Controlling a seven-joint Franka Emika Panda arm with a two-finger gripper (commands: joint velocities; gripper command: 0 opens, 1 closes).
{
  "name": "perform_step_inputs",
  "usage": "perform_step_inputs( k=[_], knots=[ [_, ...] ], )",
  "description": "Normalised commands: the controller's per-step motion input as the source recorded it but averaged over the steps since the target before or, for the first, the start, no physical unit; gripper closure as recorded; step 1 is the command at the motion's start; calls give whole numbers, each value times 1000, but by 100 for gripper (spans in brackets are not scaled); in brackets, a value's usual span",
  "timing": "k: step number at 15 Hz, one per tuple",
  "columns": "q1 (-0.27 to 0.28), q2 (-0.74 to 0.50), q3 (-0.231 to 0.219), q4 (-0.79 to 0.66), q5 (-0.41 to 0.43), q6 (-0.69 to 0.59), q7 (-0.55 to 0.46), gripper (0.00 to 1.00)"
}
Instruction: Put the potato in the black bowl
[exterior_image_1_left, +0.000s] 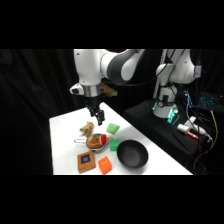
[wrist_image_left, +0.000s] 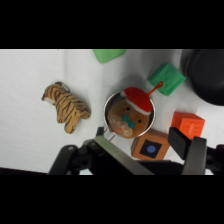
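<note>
Bench (exterior_image_1_left: 65, 145) white; black bowl (exterior_image_1_left: 132, 154) at its near right edge. Potato (wrist_image_left: 128, 116) sits inside small silver pan (wrist_image_left: 110, 102), well left of bowl. Tool (exterior_image_1_left: 96, 116) hovers above pan, fingers (wrist_image_left: 192, 150) apart, holding nothing

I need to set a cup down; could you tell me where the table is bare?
The white table is bare along its far-left stretch, beyond the striped tiger toy. It is crowded from the silver pan across the green blocks to the black bowl.

Two green blocks (wrist_image_left: 167, 78), one black bowl (wrist_image_left: 205, 75)
</note>
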Motion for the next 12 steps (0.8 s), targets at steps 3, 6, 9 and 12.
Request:
perform_step_inputs(
  k=[3,6,9,12],
  knots=[
    [-23,310,-8,320,45,140,37,0],
    [-36,355,-11,328,72,119,25,0],
    [-57,337,9,294,129,90,-17,0],
    [-66,319,47,294,180,63,-52,0]
  ],
)
